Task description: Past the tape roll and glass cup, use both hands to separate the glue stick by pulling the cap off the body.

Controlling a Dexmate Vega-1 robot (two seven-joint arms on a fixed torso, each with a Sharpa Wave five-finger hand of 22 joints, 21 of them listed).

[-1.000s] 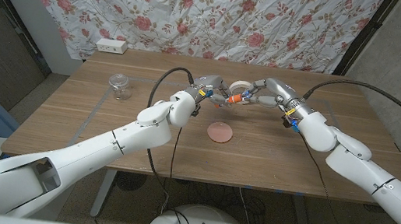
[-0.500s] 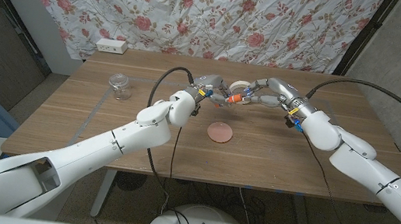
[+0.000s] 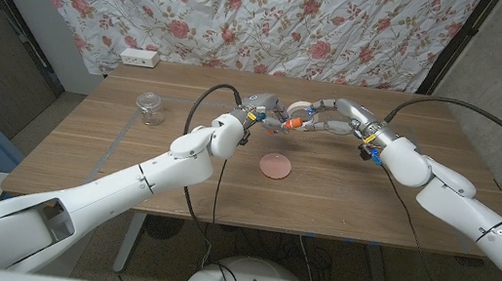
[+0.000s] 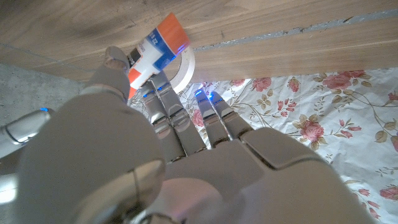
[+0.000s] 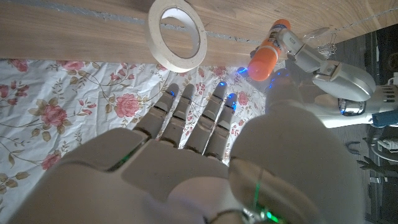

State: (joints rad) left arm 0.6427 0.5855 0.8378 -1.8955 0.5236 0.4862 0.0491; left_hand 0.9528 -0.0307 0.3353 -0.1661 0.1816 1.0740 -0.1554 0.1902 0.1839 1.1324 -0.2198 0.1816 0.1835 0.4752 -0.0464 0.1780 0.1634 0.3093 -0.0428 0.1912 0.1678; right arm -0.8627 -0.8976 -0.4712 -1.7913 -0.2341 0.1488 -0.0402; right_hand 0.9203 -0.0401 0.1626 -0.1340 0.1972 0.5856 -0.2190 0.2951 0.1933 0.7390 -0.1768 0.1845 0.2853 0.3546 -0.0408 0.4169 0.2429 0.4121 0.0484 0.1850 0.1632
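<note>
The left hand point(image 3: 265, 113) pinches the glue stick point(image 3: 291, 123) by its body above the table point(image 3: 343, 188), in front of the tape roll point(image 5: 177, 34). The right hand point(image 3: 324, 121) reaches for the orange cap; its fingers are part open, not clamped. A firm cap grip and a straight pull along the stick's axis would serve best. The stick shows a white-and-blue label and orange ends.

Count, w/ spots on tabletop: 1 glue stick point(image 3: 291, 123), held up btwn hands near far edge, mid. 1 tape roll point(image 3: 303, 107) by far edge. 1 glass cup point(image 3: 148, 106) twd left edge. 1 pink disc point(image 3: 275, 166) mid-tabletop. 1 white power strip point(image 3: 139, 58) at far-left corner. 2 hands: left hand point(image 3: 268, 111), right hand point(image 3: 325, 117).
</note>
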